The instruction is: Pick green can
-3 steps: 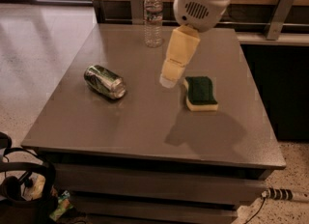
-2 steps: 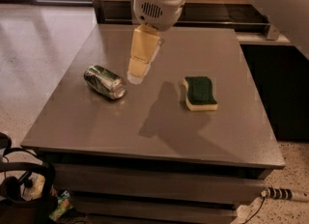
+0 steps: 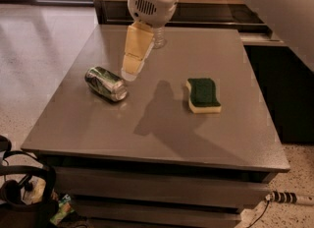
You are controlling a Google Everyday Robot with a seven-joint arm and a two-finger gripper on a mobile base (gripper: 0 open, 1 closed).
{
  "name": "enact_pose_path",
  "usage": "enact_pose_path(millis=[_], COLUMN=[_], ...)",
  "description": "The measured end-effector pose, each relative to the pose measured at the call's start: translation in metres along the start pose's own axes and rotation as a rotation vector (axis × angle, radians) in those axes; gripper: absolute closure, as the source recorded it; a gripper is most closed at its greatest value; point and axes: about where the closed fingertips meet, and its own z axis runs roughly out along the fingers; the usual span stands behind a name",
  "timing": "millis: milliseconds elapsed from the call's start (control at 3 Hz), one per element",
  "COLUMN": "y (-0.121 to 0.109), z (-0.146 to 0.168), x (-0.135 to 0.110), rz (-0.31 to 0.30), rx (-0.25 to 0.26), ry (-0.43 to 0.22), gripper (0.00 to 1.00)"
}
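The green can (image 3: pixel 105 83) lies on its side on the grey table (image 3: pixel 162 133), left of the middle, with one silver end facing front right. My gripper (image 3: pixel 129 73) hangs down from the white wrist at the top of the view. Its pale yellow tip is just right of the can's silver end and slightly above it. I see no contact between them, and it holds nothing that I can see.
A green-topped yellow sponge (image 3: pixel 202 95) lies right of the middle. A clear plastic bottle (image 3: pixel 159 39) stands at the back, mostly hidden behind my wrist. Dark counters run behind and to the right of the table. Bags and cables lie on the floor at front left.
My gripper has moved left across the table, from near the sponge to beside the can. The can and sponge have not moved.
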Motion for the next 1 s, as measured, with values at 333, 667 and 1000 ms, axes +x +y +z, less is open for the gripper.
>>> enact_pose_path(millis=[333,667,1000], y=[-0.008,-0.004,0.004], z=[0.010,0.026,0.045], x=[-0.030,-0.059,-0.079], rz=[-0.010,0.006,0.055], rx=[-0.034,-0.068,-0.088], ry=[-0.015,-0.010,0.021], gripper=[0.00,0.00,0.00])
